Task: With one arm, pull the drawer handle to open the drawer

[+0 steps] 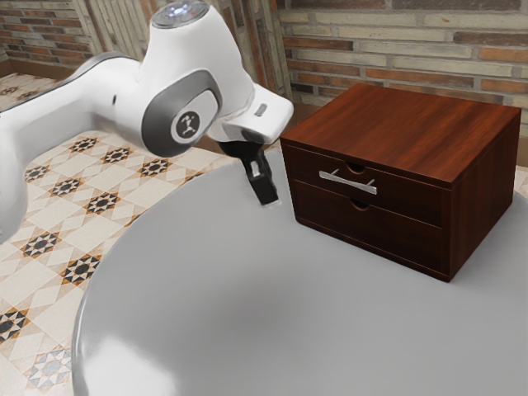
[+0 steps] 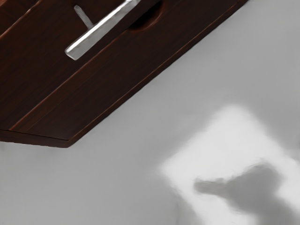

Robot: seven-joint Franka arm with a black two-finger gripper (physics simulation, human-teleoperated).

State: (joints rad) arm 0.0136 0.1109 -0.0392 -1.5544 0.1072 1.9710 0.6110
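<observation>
Exterior view: hand [image 1: 262, 178] hangs low over the grey worktop [image 1: 247, 322], off the cabinet's [image 1: 412, 124] front corner, not touching anything. Can't tell whether the hand is apart or together from this angle. Silver drawer handle [image 1: 348, 181] sits on the upper drawer [image 1: 396, 194], toward the exterior view's right of the hand, near but apart, at roughly hand height. Handle's long axis runs level along the drawer front. Drawer looks shut, flush. Wrist view: handle [image 2: 101, 29] ahead of the hand. No readable writing; arm [image 1: 99, 99] has only a round emblem [image 1: 187, 124].
</observation>
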